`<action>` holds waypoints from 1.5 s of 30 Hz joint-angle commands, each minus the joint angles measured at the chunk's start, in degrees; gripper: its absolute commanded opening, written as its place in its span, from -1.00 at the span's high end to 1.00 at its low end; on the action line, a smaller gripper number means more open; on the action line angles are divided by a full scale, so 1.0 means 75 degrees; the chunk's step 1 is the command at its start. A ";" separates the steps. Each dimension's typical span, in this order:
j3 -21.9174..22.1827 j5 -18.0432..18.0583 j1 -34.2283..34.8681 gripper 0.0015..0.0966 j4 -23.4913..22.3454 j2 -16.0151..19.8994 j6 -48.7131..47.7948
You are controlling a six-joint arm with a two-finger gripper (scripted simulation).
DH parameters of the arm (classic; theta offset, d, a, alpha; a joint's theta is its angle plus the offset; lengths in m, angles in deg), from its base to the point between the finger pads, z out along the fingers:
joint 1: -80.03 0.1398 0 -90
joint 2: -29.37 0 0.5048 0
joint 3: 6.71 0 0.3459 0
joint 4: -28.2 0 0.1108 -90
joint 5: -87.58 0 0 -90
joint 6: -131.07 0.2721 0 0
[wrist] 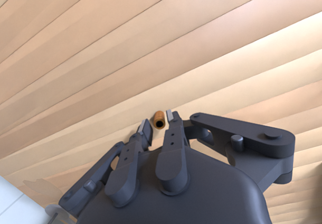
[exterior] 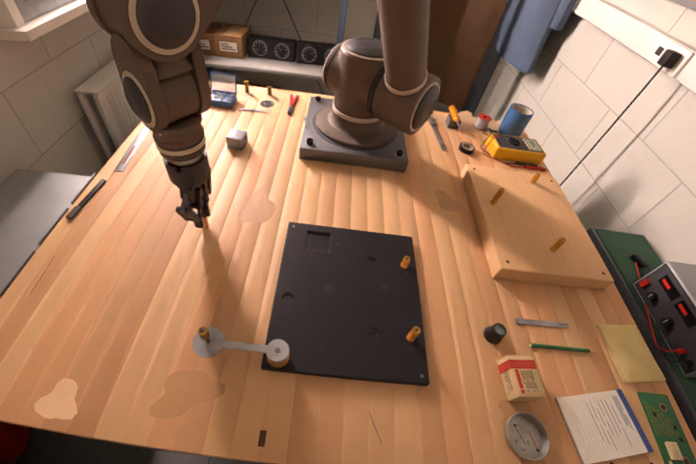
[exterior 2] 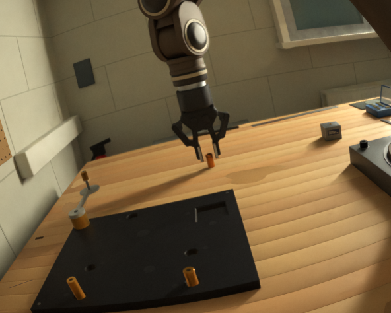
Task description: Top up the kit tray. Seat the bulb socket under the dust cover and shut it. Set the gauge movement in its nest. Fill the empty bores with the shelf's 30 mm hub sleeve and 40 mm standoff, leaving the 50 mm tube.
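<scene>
My gripper [exterior: 196, 218] [exterior 2: 207, 156] [wrist: 156, 125] is open and holds nothing. It hangs low over a small orange sleeve [exterior 2: 209, 160] [wrist: 159, 119] that stands upright on the bare bench, left of the tray's far end. The sleeve's top sits between the fingertips. The black kit tray [exterior: 349, 301] [exterior 2: 145, 252] lies at mid-bench with a square nest [exterior: 318, 240] [exterior 2: 212, 208], empty bores and two orange pegs [exterior: 405, 261] [exterior: 413, 333]. A grey swing cover [exterior: 239, 346] [exterior 2: 83, 198] is swung out off the tray's near-left corner. The wooden shelf [exterior: 532, 230] on the right carries three orange tubes.
A blue open case [exterior: 222, 90] lies at the far edge, with a grey cube [exterior: 236, 138] [exterior 2: 331, 130] nearer. The arm's base [exterior: 354, 137] stands behind the tray. A black knob [exterior: 495, 332], a small box [exterior: 520, 377] and a round dish [exterior: 526, 435] lie right of the tray.
</scene>
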 commanded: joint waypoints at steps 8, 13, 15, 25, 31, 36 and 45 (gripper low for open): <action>-0.0004 0.0000 0.0000 0.27 -0.0003 -0.0006 0.0000; -0.0003 0.0000 0.0000 0.32 -0.0003 -0.0005 0.0000; -0.0003 0.0000 0.0000 0.40 -0.0003 -0.0005 0.0000; -0.0003 0.0000 0.0000 0.82 -0.0003 -0.0005 0.0000; -0.0003 0.0000 0.0000 0.86 -0.0003 -0.0005 0.0000; -0.0011 0.0000 0.0000 0.86 0.0010 -0.0011 0.0000; -0.0211 0.0000 0.0000 0.86 0.0362 -0.0162 0.0000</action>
